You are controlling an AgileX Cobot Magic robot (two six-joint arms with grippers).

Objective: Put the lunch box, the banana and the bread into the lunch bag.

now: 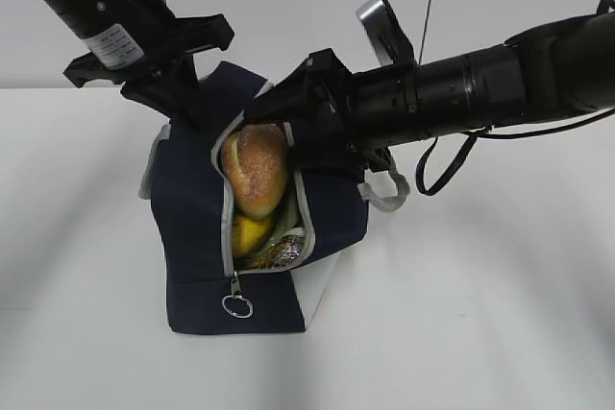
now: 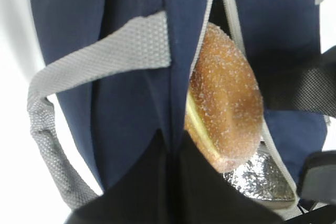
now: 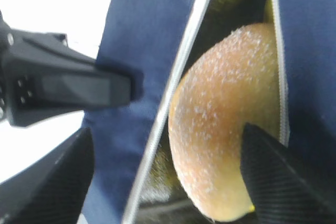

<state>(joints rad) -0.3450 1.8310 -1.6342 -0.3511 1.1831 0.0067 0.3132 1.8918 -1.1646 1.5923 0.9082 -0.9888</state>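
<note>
The navy lunch bag (image 1: 192, 237) lies on the white table with its zipper open. The golden bread (image 1: 256, 170) sits in the opening, half out, with the yellow banana (image 1: 250, 234) below it and silver lining (image 2: 257, 174) showing. A pale green edge (image 1: 287, 206) beside the bread may be the lunch box; the rest of it is hidden. My left gripper (image 1: 187, 108) is shut on the bag's fabric edge (image 2: 176, 140) by the opening. My right gripper (image 1: 272, 127) is open, its fingers (image 3: 283, 177) spread either side of the bread (image 3: 226, 119) and the zipper edge.
The zipper's metal ring pull (image 1: 237, 306) hangs at the near end of the opening. A grey webbing handle (image 2: 100, 59) lies across the bag's left side, another (image 1: 389, 194) under my right arm. White table (image 1: 480, 314) surrounds the bag.
</note>
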